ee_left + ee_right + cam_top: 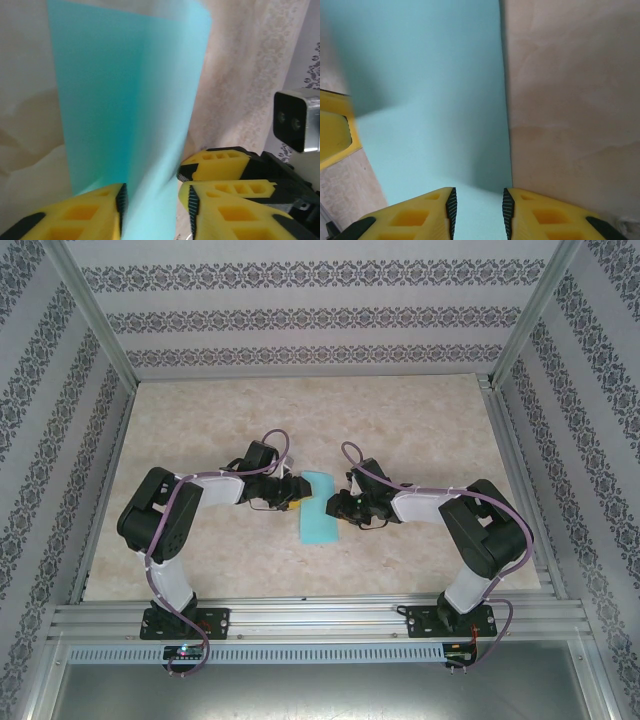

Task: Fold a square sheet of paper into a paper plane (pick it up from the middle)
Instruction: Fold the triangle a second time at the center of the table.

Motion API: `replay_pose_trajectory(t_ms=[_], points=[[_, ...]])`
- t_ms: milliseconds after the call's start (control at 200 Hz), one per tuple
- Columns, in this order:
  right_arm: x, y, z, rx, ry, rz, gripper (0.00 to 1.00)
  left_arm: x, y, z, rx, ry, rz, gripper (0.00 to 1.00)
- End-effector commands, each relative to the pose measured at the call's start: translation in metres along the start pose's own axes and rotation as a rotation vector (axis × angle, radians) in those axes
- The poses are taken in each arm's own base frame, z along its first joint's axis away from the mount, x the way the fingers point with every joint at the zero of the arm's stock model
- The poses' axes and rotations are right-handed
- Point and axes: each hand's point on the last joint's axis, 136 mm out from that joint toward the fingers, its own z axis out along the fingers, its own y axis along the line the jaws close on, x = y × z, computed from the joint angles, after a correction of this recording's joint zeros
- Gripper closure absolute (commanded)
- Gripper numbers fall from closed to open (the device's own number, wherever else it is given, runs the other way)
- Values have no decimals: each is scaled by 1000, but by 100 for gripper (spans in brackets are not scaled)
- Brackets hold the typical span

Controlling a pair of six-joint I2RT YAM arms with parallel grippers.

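Paper: square sheet of paper (320,508), folded narrow, at centre of table (420,430), between the grippers.
Left gripper (150,197): part open, straddling the lifted flap, probably to pinch it.
Right gripper (479,202): part open, clamping nothing, apparently steadying the near edge.

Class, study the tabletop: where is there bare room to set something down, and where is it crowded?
Free: the far stretch of table between the square sheet of paper and the back wall; also the near strip before the rail. Crowded: the centre, where left end effector and right end effector flank the sheet.

Matt, smooth sheet of paper (125,100)
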Motion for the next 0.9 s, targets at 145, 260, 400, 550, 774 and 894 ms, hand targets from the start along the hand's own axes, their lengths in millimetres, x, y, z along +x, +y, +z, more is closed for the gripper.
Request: replay_pose_trajectory(t_ms=[145,260,400,550,774,894], points=[[9,-9,1,15,20,27,65,10,-10,2,58,22,8,73],[6,2,-6,-19,-3,9,63,11,-9,2,57,25,7,83],[-1,12,-25,-32,-75,-31,58,9,-12,2,49,30,24,95],[-1,24,-47,-5,-185,-152,46,5,-18,-2,12,51,66,100],[24,53,-67,125,-334,-563,38,5,-21,-5,-10,72,74,100],[41,71,-61,220,-317,-762,35,6,-21,-4,-5,73,65,100]])
